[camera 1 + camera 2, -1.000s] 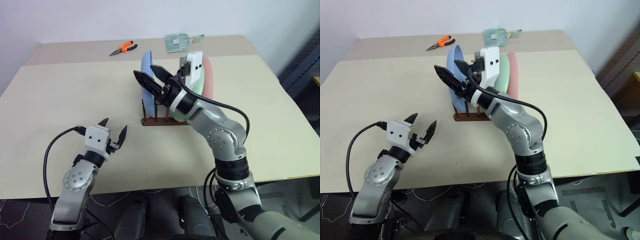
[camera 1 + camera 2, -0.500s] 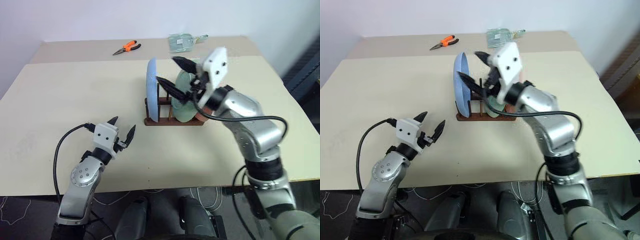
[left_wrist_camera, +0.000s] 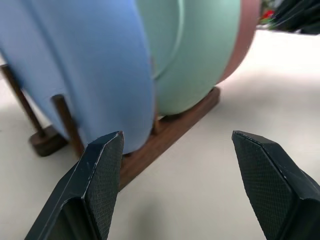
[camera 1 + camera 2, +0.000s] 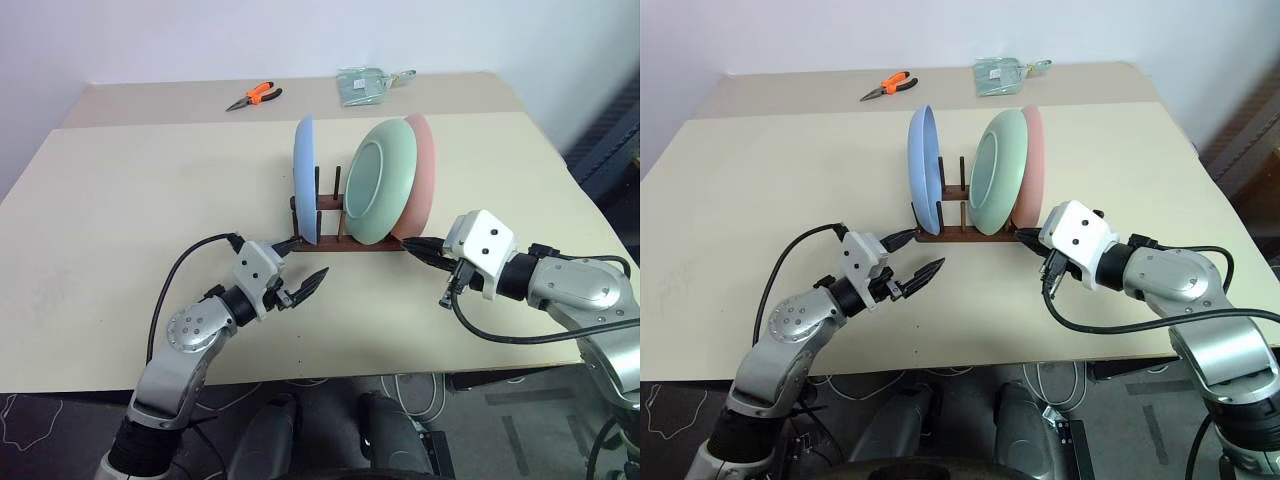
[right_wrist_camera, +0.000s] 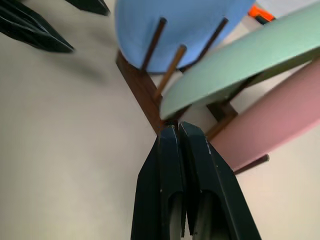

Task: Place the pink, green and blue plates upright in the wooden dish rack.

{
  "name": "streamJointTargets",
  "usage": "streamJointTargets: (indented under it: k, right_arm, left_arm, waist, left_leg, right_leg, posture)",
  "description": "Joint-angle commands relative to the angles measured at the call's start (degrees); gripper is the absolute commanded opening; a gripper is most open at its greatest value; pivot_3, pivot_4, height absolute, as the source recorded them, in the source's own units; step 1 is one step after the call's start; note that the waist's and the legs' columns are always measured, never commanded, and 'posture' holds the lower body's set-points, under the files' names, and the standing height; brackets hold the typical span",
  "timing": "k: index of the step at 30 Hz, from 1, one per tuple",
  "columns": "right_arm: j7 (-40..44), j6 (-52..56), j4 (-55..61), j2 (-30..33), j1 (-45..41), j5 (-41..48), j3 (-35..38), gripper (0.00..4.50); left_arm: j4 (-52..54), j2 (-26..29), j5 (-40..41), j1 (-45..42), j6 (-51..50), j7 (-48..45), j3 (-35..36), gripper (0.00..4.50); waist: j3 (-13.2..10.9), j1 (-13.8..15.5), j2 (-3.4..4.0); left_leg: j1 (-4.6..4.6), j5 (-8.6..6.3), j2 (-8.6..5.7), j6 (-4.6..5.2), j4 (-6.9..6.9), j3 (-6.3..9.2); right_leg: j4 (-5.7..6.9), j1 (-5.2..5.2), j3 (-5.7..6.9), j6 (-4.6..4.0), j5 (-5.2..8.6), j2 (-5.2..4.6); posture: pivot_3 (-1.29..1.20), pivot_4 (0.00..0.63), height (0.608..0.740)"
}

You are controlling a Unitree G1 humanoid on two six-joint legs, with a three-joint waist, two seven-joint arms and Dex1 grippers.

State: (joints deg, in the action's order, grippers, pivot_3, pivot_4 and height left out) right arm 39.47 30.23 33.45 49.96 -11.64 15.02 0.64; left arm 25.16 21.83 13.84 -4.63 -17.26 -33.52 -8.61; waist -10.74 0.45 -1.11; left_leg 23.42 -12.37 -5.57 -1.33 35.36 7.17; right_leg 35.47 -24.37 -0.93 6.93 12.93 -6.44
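My right gripper (image 4: 1028, 238) had pulled back from the green plate (image 4: 305, 180) and closed empty; my left gripper (image 4: 296, 272) stayed open nearby. That suggested the job was nearly done. One rack (image 4: 318, 243) held three upright plates: blue, green (image 4: 380, 185), pink (image 4: 420, 178).

Three plates (image 4: 384, 180) are stood upright in the rack (image 4: 318, 243) at table (image 4: 130, 200) centre; pliers (image 4: 251, 96) lie at eleven o'clock, a packet (image 4: 362, 83) at twelve.
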Motion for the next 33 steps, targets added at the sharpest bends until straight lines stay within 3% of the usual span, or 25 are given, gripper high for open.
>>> streamJointTargets:
  k: [1, 10, 27, 33]
  right_arm:
    - [-2.42, -2.85, -3.16, -1.59, -2.4, -4.48, -1.4, 0.06]
    - [-1.41, -5.49, -4.97, -6.73, -7.92, -5.59, -4.44, 0.06]
    - [1.05, -4.61, -1.77, -10.02, -12.5, -5.47, -7.25, 0.06]
    - [4.95, -3.5, -1.32, -5.94, -5.97, -4.14, -4.44, 0.06]
  left_arm:
    - [3.25, 0.75, 1.72, -0.06, -1.26, -1.21, -0.18, 3.51]
    - [4.82, 0.61, 0.72, 1.65, -2.21, 0.28, -0.22, 3.51]
    - [4.15, 0.51, 0.32, 2.46, -1.37, 1.19, -0.88, 3.51]
    - [3.32, 1.36, -0.41, 4.28, -0.84, 2.05, 0.75, 3.51]
  waist:
    - [0.0, 0.16, 0.0]
    - [-0.01, 0.2, 0.0]
    - [-0.01, 0.22, 0.0]
    - [0.01, 0.4, -0.02]
  left_leg:
    - [0.0, 0.0, 0.0, 0.0, 0.0, -0.01]
    - [0.01, -0.01, 0.0, 0.01, -0.01, 0.01]
    - [0.0, -0.01, 0.0, 0.02, -0.01, 0.02]
    - [0.0, -0.01, 0.0, 0.02, -0.01, 0.01]
  right_leg:
    - [-0.01, 0.0, 0.0, 0.0, 0.0, 0.0]
    - [-0.03, 0.0, 0.0, 0.13, -0.08, 0.0]
    - [-0.04, 0.0, 0.0, 0.13, -0.09, 0.01]
    - [-0.06, 0.0, 0.0, 0.13, -0.09, 0.01]
  posture:
    - [0.0, 0.15, 0.732]
    - [0.0, 0.15, 0.732]
    - [0.0, 0.15, 0.732]
    - [0.0, 0.15, 0.732]
